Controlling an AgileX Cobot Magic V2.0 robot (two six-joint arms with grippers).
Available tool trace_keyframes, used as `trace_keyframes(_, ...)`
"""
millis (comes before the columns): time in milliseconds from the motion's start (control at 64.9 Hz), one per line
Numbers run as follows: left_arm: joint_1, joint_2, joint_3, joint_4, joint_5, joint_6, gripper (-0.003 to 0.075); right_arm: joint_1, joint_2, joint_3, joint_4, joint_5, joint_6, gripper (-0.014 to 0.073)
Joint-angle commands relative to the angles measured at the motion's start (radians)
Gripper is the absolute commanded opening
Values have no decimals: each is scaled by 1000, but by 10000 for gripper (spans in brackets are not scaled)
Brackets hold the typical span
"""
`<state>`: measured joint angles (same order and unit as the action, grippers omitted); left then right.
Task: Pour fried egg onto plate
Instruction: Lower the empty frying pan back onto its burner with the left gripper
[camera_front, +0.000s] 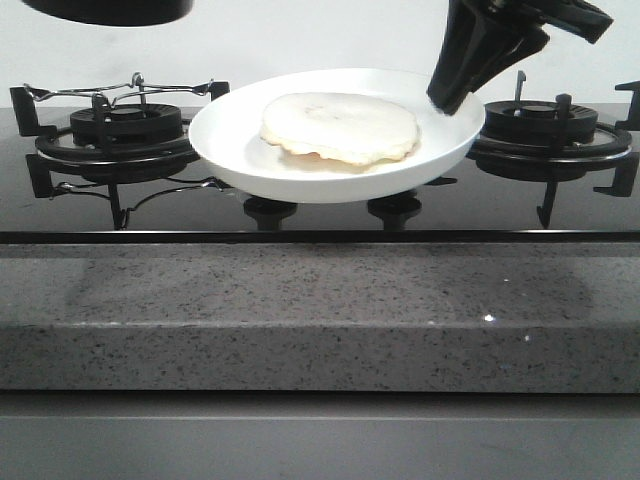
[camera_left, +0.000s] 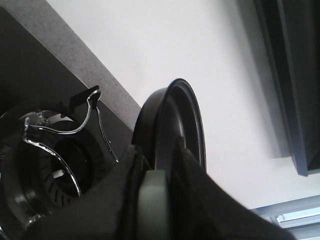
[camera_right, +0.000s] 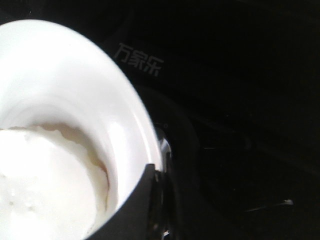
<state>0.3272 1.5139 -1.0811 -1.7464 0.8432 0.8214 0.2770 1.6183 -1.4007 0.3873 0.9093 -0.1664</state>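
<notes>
The pour looks done: the fried egg (camera_front: 340, 127) lies flat in the plate (camera_front: 230, 140), which the right gripper (camera_front: 452, 98) holds pinched by the rim above the stove (camera_front: 300, 200). The left gripper (camera_left: 155, 200) is clamped on the pan (camera_left: 172, 125), held high and roughly level. Next, I'd say, both want setting down gently.

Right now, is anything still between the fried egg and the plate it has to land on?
No. The fried egg already lies flat on the plate, which the right gripper holds by its rim above the stove. The left gripper holds the black pan up and off to the side, nothing covering the egg.
</notes>
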Motion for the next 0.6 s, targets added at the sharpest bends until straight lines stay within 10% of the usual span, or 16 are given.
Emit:
trace_keyframes(0, 7, 20, -69, -114, 82, -63, -19, -1, -48, -27, 39, -37, -7, -61)
trace_keyframes(585, 7, 187, -133, -9, 69, -108, -19, -1, -48, -27, 39, -37, -7, -61)
